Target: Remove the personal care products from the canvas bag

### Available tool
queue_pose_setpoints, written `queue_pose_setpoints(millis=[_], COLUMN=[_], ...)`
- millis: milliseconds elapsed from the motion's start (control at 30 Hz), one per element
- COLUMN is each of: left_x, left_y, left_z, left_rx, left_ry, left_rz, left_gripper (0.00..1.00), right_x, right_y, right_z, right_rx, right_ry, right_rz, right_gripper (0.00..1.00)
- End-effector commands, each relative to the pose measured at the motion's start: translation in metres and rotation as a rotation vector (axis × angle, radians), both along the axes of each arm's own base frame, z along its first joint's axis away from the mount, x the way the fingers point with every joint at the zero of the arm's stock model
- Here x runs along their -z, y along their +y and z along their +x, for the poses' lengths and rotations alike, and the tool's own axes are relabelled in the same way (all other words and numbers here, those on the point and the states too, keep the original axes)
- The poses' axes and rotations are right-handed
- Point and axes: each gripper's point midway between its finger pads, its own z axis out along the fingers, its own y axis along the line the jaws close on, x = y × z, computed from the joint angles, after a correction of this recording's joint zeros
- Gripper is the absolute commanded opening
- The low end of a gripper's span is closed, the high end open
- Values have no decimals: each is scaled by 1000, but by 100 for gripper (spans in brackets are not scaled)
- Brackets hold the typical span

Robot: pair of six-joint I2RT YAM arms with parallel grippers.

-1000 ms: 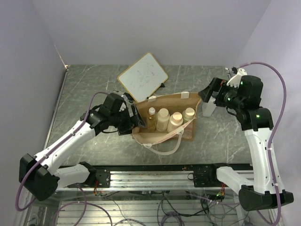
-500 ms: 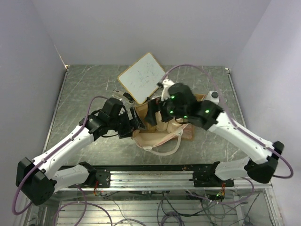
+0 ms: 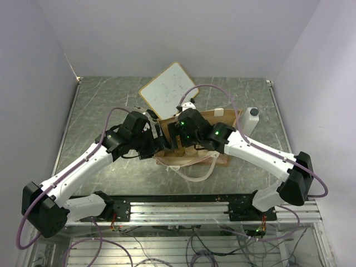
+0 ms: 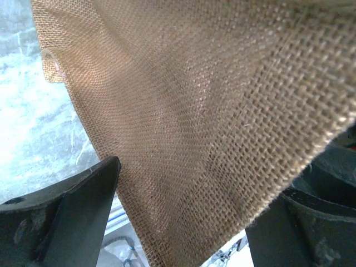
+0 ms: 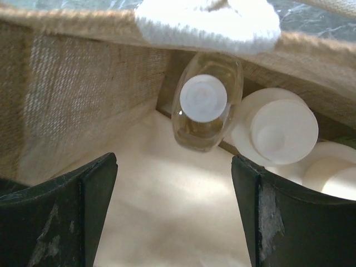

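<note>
While the right gripper [image 5: 173,164] hangs inside the bag [image 3: 221,160]: we see its jaws spread wide and empty, with the slim amber bottle [image 5: 207,108] ahead between them, untouched.
Step in hand: we judge it to be the grasp on that bottle. We should sink lower, centre on it, and close on the body below the white cap.
Left gripper [image 4: 186,189]: jaws apart with the bag's side wall between them. We see no pinch, so the bag may lift with the bottle.
Bag contents: the amber bottle stands at the far wall, with a cream-capped bottle [image 5: 275,130] just beside it.
Edges: a cream tab [image 5: 208,22] overhangs the amber bottle, so we would lift clear of it.
Open room: the table [image 3: 105,111] right of the bag, where the white bottle [image 3: 250,119] stands outside. The whiteboard [image 3: 168,92] crowds the far left.
</note>
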Motion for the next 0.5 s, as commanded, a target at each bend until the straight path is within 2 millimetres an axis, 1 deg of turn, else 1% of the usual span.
queue_pose_setpoints(millis=[0, 100, 133, 233, 300, 333, 400, 467], left_x=[0, 3, 2, 4, 6, 6, 6, 6], left_y=[3, 7, 8, 9, 9, 10, 10, 10], left_z=[-7, -9, -9, -10, -11, -11, -10, -10], left_rx=[32, 24, 19, 16, 22, 25, 28, 32], left_ry=[11, 14, 9, 12, 17, 17, 17, 16], left_rz=[43, 49, 47, 45, 53, 60, 69, 73], left_gripper=[93, 93, 93, 93, 93, 100, 89, 86], right_x=[10, 14, 14, 19, 23, 23, 24, 28], right_y=[8, 8, 10, 12, 11, 9, 11, 14], right_z=[15, 22, 23, 29, 33, 36, 39, 41], right_rx=[45, 77, 68, 78, 94, 110, 114, 109], right_ry=[-29, -37, -44, -51, -54, -55, -61, -58], right_rz=[-14, -28, -25, -37, -62, -72, -72, -72], right_gripper=[82, 71, 70, 70, 73, 73, 74, 74])
